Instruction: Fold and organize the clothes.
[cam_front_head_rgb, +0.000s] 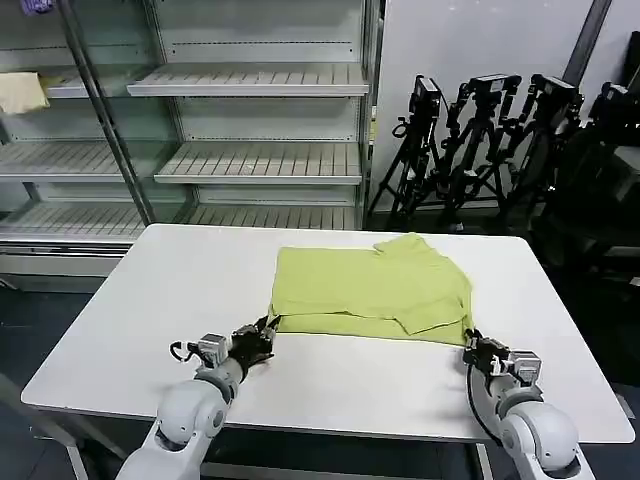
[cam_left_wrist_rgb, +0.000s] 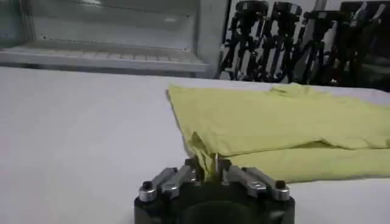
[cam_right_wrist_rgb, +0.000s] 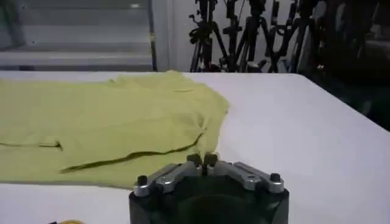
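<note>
The clothes are one lime T-shirt (cam_front_head_rgb: 370, 285), lying partly folded in layers on the white table (cam_front_head_rgb: 150, 300). My left gripper (cam_front_head_rgb: 265, 335) sits at the shirt's near left corner. In the left wrist view this gripper (cam_left_wrist_rgb: 207, 164) is shut, with a pinch of the lime cloth (cam_left_wrist_rgb: 274, 122) between its fingers. My right gripper (cam_front_head_rgb: 472, 343) is at the near right corner. In the right wrist view its fingers (cam_right_wrist_rgb: 203, 160) are closed together on the very edge of the shirt (cam_right_wrist_rgb: 109, 122). Both grippers stay a little above the tabletop.
A glass-fronted shelving unit (cam_front_head_rgb: 250, 100) stands behind the table, with a small cream cloth (cam_front_head_rgb: 20, 92) on a left shelf. Black camera tripods (cam_front_head_rgb: 490, 140) cluster at the back right. Bare tabletop lies left and right of the shirt.
</note>
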